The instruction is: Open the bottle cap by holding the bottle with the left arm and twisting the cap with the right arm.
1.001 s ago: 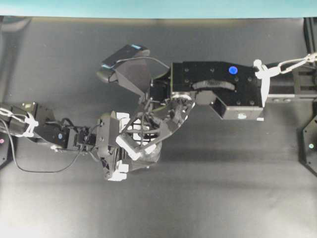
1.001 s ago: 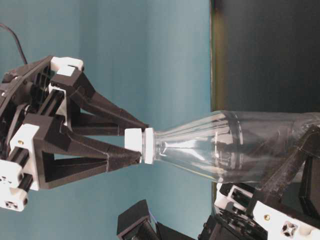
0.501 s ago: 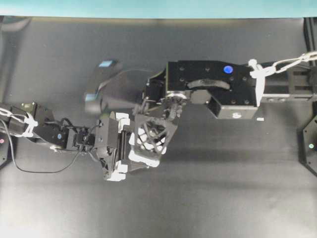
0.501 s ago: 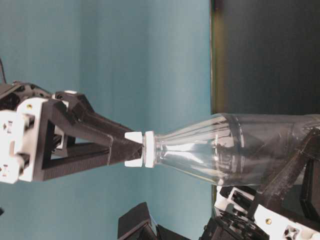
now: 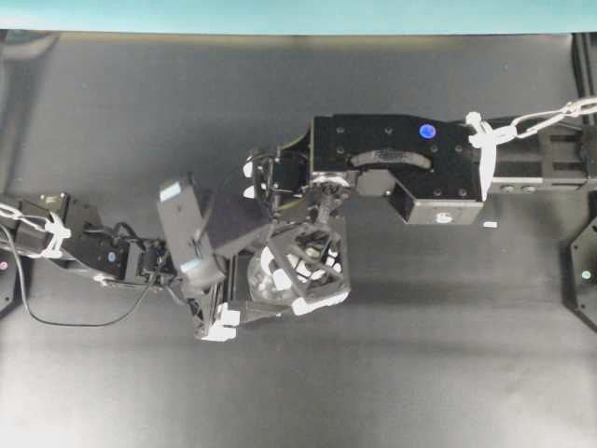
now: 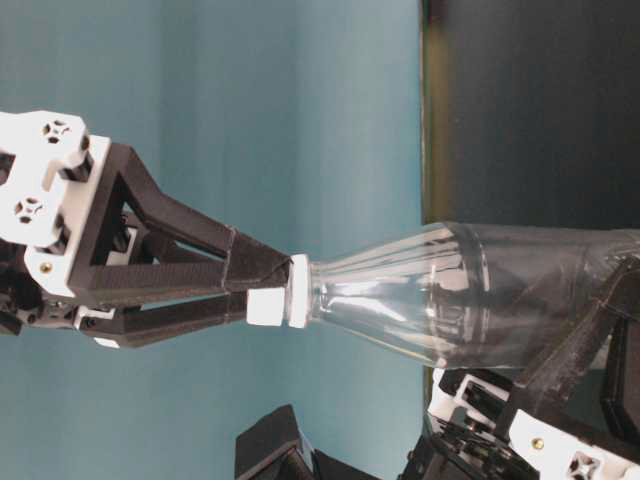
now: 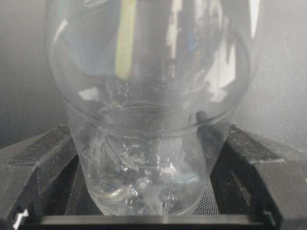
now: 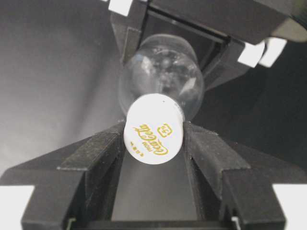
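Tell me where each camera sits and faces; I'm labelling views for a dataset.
Overhead: above the table, facing down; both arms.
Table-level: side-on, image turned sideways; right end effector on the cap.
Left wrist: between its fingers, facing the bottle.
Right wrist: along its fingers, cap end-on.
All four share the bottle.

Dark grey matte tabletop (image 5: pixel 392 373) w/ teal wall strip (image 5: pixel 298 14) along top edge; tiny white tape mark (image 5: pixel 490 225) at right.
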